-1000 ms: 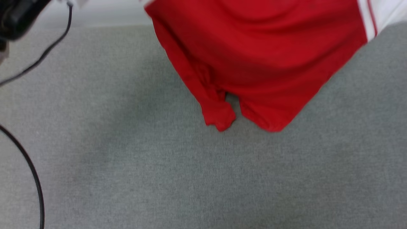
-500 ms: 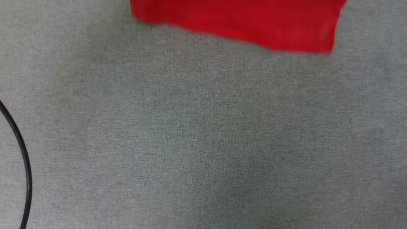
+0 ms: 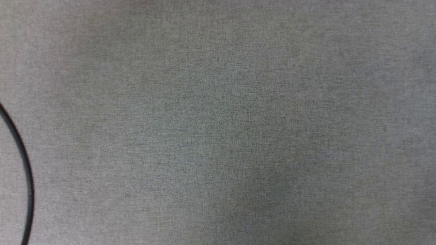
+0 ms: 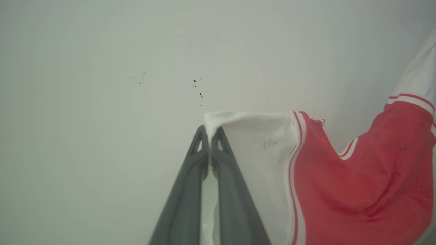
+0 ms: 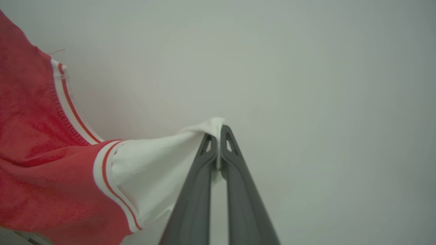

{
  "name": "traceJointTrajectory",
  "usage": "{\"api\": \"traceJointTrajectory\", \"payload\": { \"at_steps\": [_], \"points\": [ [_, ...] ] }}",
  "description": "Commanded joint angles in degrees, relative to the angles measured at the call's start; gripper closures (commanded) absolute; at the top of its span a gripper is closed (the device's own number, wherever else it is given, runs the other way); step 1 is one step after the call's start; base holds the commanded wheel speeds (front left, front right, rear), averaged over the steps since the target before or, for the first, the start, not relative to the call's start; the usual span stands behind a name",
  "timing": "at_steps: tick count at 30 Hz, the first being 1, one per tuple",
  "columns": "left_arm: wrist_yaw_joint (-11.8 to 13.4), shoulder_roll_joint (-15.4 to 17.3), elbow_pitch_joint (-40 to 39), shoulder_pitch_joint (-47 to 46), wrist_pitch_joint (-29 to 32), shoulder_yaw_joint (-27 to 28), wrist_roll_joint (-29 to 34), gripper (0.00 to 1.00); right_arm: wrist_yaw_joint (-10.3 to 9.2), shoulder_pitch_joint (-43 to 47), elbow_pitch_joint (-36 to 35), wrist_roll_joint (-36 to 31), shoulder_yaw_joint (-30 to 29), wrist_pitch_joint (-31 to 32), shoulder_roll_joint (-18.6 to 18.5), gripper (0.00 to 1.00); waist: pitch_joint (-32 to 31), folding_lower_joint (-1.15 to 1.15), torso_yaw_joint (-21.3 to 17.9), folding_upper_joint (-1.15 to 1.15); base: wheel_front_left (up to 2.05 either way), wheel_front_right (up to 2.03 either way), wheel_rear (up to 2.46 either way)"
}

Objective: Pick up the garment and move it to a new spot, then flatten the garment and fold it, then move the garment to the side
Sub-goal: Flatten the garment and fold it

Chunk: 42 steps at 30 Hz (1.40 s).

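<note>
The garment (image 4: pixel 357 183) is a red jersey with white short sleeves and red-and-white striped trim, held up in the air between both arms. In the left wrist view my left gripper (image 4: pixel 209 134) is shut on the edge of one white sleeve (image 4: pixel 259 149). In the right wrist view my right gripper (image 5: pixel 218 133) is shut on the other white sleeve (image 5: pixel 160 160), and the red body (image 5: pixel 30 149) hangs to the left. Behind the garment stands a plain pale wall (image 5: pixel 306 85). No lettering shows on the face I see.
The head view looks down on a grey cloth-covered table (image 3: pixel 218 122). A black cable (image 3: pixel 24 163) curves along its left edge. The pale wall (image 4: pixel 102 85) in the left wrist view carries a few small dark specks.
The red garment, high in the head view a second ago, has risen out of that view's top. The dark object at the upper left has also left that view.
</note>
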Motion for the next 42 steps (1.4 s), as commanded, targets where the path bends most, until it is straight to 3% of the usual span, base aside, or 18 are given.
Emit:
{"api": "traceJointTrajectory", "payload": {
  "at_steps": [1,9,21,26,31,38,42],
  "points": [
    [-0.16,-0.19,0.69,2.03,-0.81,-0.29,-0.39,1.0,-0.04,1.22,0.85,0.67,0.7,-0.66,0.18,1.0,-0.52,-0.01,-0.09,0.0,0.0,0.0,0.0],
    [-1.53,0.01,2.6,12.56,-4.9,-3.54,-0.86,1.0,-0.04,10.22,4.01,4.37,7.95,-5.37,2.19,1.0,-4.69,-0.01,-1.25,0.0,0.0,0.0,0.0],
    [-0.96,2.46,-2.4,42.9,-6.77,-6.82,-6.13,1.0,-0.04,35.17,2.17,14.83,17.8,-12.94,3.27,1.0,-16.67,-0.01,-2.74,0.0,0.0,0.0,0.0],
    [1.06,4.29,-6.18,55.6,-6.9,-6.65,-8.83,1.0,-0.04,46.17,-0.77,18.21,22.34,-14.41,1.37,1.0,-20.83,-0.01,-2.71,0.0,0.0,0.0,0.0],
    [4.14,8.27,-12.71,67.41,-6.89,-4.65,-11.24,1.0,-0.04,55.61,-3.26,20.93,25.7,-15.51,-0.97,1.0,-23.82,-0.01,-2.97,0.0,0.0,0.0,0.0],
    [9.87,14.86,-20.74,84.26,-6.84,-5.47,-11.55,1.0,-0.04,67.55,-6.43,25.02,26.31,-17.69,-5.41,1.0,-27.3,-0.01,-3.36,0.0,0.0,0.0,0.0],
    [11.85,16.26,-23.25,91.91,-6.85,-4.12,-13.19,1.0,-0.04,74.21,-8.34,26.52,26.1,-18.28,-8.07,1.0,-29.11,-0.01,-3.2,0.0,0.0,0.0,0.0]
  ]
}}
